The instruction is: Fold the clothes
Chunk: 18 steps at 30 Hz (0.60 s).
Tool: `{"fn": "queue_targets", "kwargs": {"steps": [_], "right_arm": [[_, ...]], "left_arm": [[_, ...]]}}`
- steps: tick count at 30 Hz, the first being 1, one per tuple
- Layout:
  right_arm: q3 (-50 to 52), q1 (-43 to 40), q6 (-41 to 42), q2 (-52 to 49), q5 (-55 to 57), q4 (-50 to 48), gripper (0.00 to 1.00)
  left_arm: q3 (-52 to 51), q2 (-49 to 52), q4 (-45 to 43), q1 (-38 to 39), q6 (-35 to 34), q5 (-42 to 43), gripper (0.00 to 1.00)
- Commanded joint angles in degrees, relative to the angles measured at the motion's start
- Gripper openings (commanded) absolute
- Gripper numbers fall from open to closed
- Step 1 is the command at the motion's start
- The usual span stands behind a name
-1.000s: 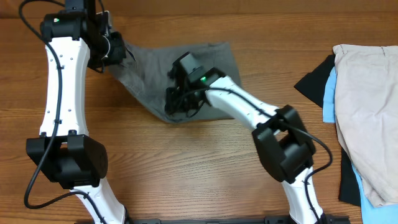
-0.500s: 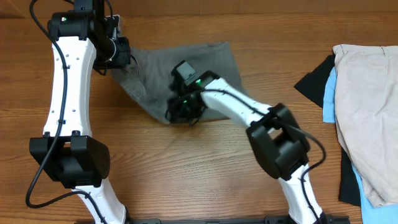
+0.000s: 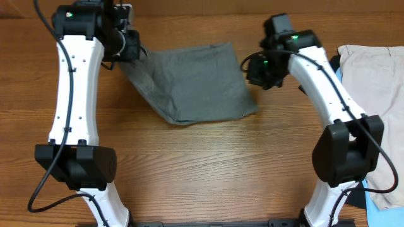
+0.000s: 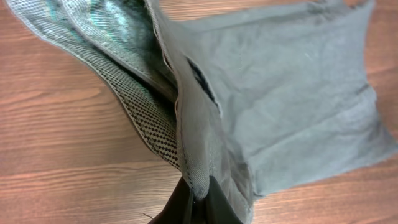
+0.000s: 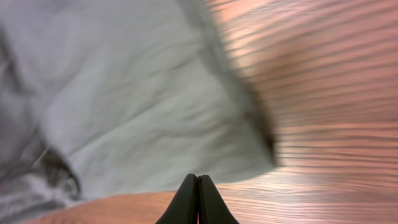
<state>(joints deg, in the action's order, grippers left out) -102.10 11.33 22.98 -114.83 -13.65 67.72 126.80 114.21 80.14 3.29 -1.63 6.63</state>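
Note:
The mid-grey shorts lie spread on the wooden table at the back centre. My left gripper is shut on their left edge. In the left wrist view the jaws pinch a fold of the grey cloth, next to the dark grey mesh lining and the slit pocket. My right gripper is shut and empty, just off the shorts' right edge. The blurred right wrist view shows its closed fingertips above the wood at the grey cloth's edge.
A pile of clothes lies at the table's right edge: a beige piece on top, a light-blue piece and a black piece under it. Bare wood lies in front of the shorts.
My right gripper has left the shorts' lower-left part and swung right, past their right edge. The shorts now lie spread flatter. My left gripper shifted slightly right, still holding the cloth.

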Motion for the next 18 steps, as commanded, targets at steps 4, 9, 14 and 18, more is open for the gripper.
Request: {"fn": "queue_targets", "kwargs": {"steps": [4, 9, 14, 18], "right_arm": [[1.70, -6.38, -0.96, -0.07, 2.25, 0.42, 0.04], [3.89, -8.41, -0.94, -0.07, 3.67, -0.96, 0.04], [6.58, -8.46, -0.94, -0.07, 5.25, -2.93, 0.04], [8.66, -8.46, -0.94, -0.07, 5.25, -4.04, 0.04]], "left_arm": [[1.73, -1.60, -0.66, 6.27, 1.68, -4.81, 0.04], [1.68, -1.40, -1.75, 11.26, 1.01, -6.03, 0.04], [1.05, -0.09, -3.80, 16.02, -2.19, -9.14, 0.05], [0.98, 1.99, -5.51, 19.15, -3.78, -9.42, 0.07]]}}
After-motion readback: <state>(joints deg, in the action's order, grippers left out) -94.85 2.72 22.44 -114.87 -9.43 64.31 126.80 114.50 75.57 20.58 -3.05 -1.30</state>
